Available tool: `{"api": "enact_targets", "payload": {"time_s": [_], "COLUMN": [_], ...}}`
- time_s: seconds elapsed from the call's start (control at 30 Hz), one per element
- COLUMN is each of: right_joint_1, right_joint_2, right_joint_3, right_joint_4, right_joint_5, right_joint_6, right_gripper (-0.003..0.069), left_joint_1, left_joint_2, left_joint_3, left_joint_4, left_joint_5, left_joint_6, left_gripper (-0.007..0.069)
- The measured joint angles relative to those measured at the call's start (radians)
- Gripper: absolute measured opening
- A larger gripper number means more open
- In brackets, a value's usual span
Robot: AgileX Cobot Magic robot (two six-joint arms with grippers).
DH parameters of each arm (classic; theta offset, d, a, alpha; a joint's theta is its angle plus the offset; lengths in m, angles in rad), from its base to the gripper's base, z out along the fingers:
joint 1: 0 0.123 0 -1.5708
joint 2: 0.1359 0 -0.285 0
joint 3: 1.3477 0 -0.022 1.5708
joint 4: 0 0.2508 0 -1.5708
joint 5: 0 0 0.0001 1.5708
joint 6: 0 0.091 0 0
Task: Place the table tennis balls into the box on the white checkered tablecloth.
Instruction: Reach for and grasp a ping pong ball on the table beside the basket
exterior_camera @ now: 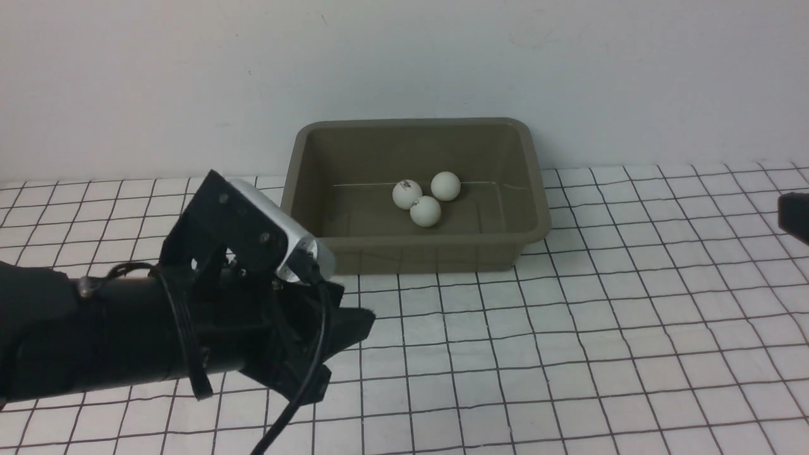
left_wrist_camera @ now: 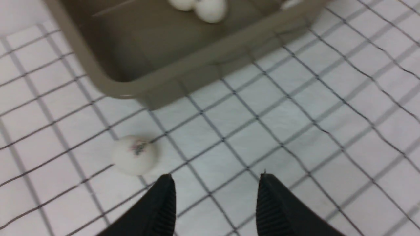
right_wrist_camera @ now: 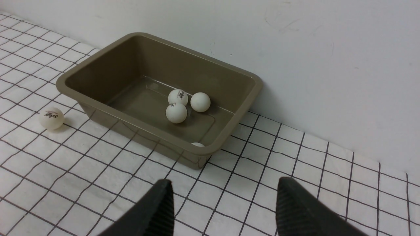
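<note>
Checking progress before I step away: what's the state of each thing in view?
left gripper: open, empty
right gripper: open, empty
box: upright, holding four table tennis balls
loose table tennis ball: on the cloth beside the box
checkered tablecloth: spread, slightly wrinkled

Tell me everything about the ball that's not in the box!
The loose ball is small, round and matte white, with a small dark printed logo showing. It lies on the checkered cloth just outside the box, near a corner, not touching it. Only the cloth touches it; nothing holds it.
</note>
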Motion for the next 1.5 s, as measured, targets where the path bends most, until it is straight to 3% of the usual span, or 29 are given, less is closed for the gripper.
{"api": "enact_targets", "payload": {"time_s": [0.1,0.2,0.33,0.43,0.63,1.07,1.13,1.2,1.27,1.5], "right_joint_1": [0.0,0.0,0.0,0.0,0.0,0.0,0.0,0.0,0.0,0.0], "right_joint_2": [0.0,0.0,0.0,0.0,0.0,0.0,0.0,0.0,0.0,0.0], "right_joint_3": [0.0,0.0,0.0,0.0,0.0,0.0,0.0,0.0,0.0,0.0], "right_joint_4": [0.0,0.0,0.0,0.011,0.023,0.025,0.025,0.025,0.025,0.026], "right_joint_5": [0.0,0.0,0.0,0.0,0.0,0.0,0.0,0.0,0.0,0.0], "right_joint_6": [0.0,0.0,0.0,0.0,0.0,-0.004,-0.004,-0.004,-0.004,-0.004], "right_gripper": [0.039,0.039,0.039,0.039,0.039,0.039,0.039,0.039,0.039,0.039], "left_joint_1": [0.064,0.136,0.148,0.148,0.15,0.151,0.151,0.151,0.151,0.147], "left_joint_2": [0.035,0.131,0.247,0.358,0.521,0.721,0.734,0.734,0.731,0.623], "left_joint_3": [-0.009,-0.045,-0.107,-0.197,-0.291,-0.366,-0.37,-0.37,-0.37,-0.37], "left_joint_4": [0.096,0.132,0.136,0.136,0.09,0.012,0.012,0.012,0.012,-0.016], "left_joint_5": [-0.034,-0.038,-0.038,-0.006,0.021,0.032,0.025,0.024,0.031,0.296], "left_joint_6": [-0.135,-0.171,-0.116,-0.03,-0.006,0.046,0.054,0.059,0.062,0.082], "left_gripper": [0.031,0.031,0.0326,0.0398,0.0469,0.0469,0.0435,0.0348,0.0352,0.0352]}}
